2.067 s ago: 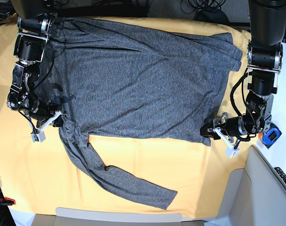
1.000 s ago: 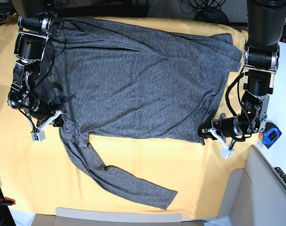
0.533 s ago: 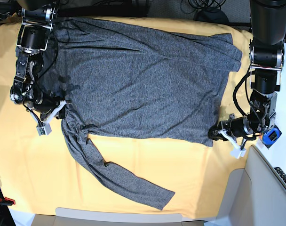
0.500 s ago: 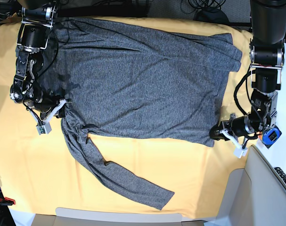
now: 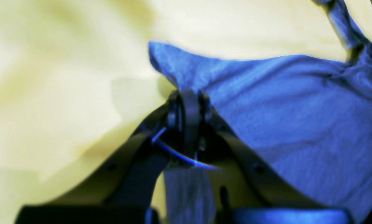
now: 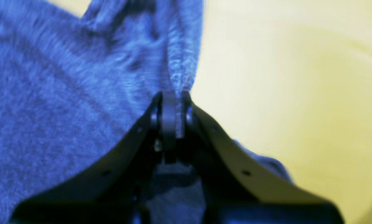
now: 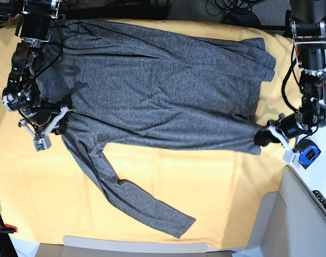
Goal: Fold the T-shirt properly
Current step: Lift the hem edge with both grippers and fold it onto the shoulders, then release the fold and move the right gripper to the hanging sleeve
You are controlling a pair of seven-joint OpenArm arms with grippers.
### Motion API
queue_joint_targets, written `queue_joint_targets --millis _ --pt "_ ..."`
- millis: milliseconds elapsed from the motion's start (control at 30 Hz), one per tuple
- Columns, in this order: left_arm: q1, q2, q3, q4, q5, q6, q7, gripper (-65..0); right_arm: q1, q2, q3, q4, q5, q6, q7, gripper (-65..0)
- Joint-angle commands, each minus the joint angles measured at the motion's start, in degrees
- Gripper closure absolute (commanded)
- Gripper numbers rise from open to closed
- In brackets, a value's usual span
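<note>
Grey knit fabric, the T-shirt [image 7: 157,91], is spread flat across the yellow-orange cloth [image 7: 216,187], its body filling the upper half of the base view. One long sleeve [image 7: 133,198] is laid out diagonally towards the lower edge of the cloth; the other is folded along the top of the body. The shirt's lower corner on the base view's right is pinched in the left gripper [image 7: 262,137], whose jaws are seen in the left wrist view fully closed on the fabric edge [image 5: 173,71]. The opposite corner, where body and sleeve meet, is clamped in the right gripper [image 7: 60,119], likewise closed tight on a bunched fold [image 6: 179,62]. A blue object [image 7: 308,154] is seen just beside the left arm.
</note>
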Motion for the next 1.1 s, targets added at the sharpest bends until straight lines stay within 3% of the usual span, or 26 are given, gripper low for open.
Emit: queue_joint_targets --millis 0,333,833,933,1067 --pt "-0.7 -1.4 -2.2 3.4 -1.8 -0.7 -0.5 0.0 0.2 0.9 1.3 2.1 0.3 0.0 0.8 0.0" --pt "13.6 -1.3 -14.0 21.7 -1.8 -0.7 4.4 0.0 -5.6 0.7 5.0 8.3 0.3 0.0 0.9 0.0" --pt "19.0 -1.6 -14.3 22.7 -1.3 -0.7 4.4 0.0 -13.6 -0.4 9.6 10.1 0.2 0.0 0.9 0.0" --pt "19.0 -1.7 -14.3 21.0 -1.3 -0.7 4.4 0.0 -14.4 -1.1 9.6 10.0 -3.3 0.0 0.9 0.0" --pt "19.0 -1.7 -14.2 17.8 -1.3 -0.7 4.4 0.0 -14.4 -4.7 9.5 9.9 -11.4 0.0 0.9 0.0"
